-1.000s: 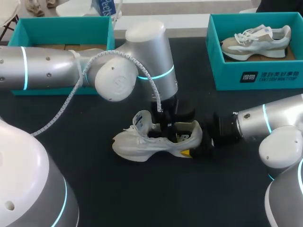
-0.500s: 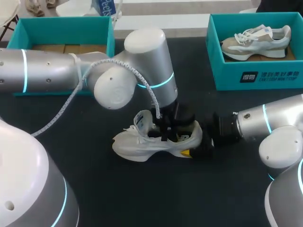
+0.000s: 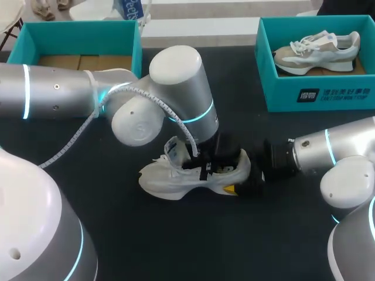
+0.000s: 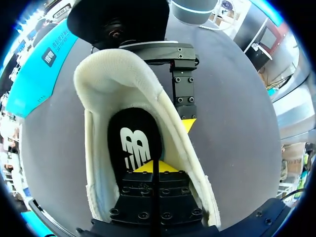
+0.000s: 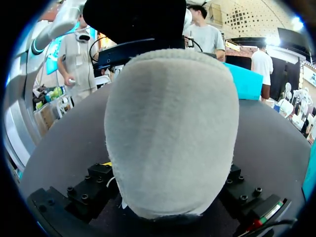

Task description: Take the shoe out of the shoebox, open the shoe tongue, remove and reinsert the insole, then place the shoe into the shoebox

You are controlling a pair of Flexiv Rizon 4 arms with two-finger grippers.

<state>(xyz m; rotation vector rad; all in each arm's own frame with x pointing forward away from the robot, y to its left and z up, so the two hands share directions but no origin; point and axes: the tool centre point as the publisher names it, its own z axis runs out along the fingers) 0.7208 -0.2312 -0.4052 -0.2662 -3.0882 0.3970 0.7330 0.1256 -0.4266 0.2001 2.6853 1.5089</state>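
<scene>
A white shoe (image 3: 176,178) stands upright on the black table, toe to the left. My left gripper (image 3: 208,167) reaches down into its opening. In the left wrist view its fingers (image 4: 154,170) are shut together, yellow tips resting on the black insole (image 4: 133,143); I cannot tell if they pinch it. My right gripper (image 3: 239,180) straddles the heel from the right. In the right wrist view the grey heel (image 5: 168,128) fills the gap between the right gripper's fingers (image 5: 94,185). One right finger (image 4: 185,94) lies against the shoe's outer side.
A teal shoebox (image 3: 79,29) with a brown bottom stands at the back left. Another teal shoebox (image 3: 316,96) at the back right holds a beige shoe (image 3: 319,50). My left arm's elbow (image 3: 176,82) hangs over the table's middle.
My left arm has sunk lower and nearer, pushing its gripper deeper into the shoe's opening. The shoe and my right arm have stayed put.
</scene>
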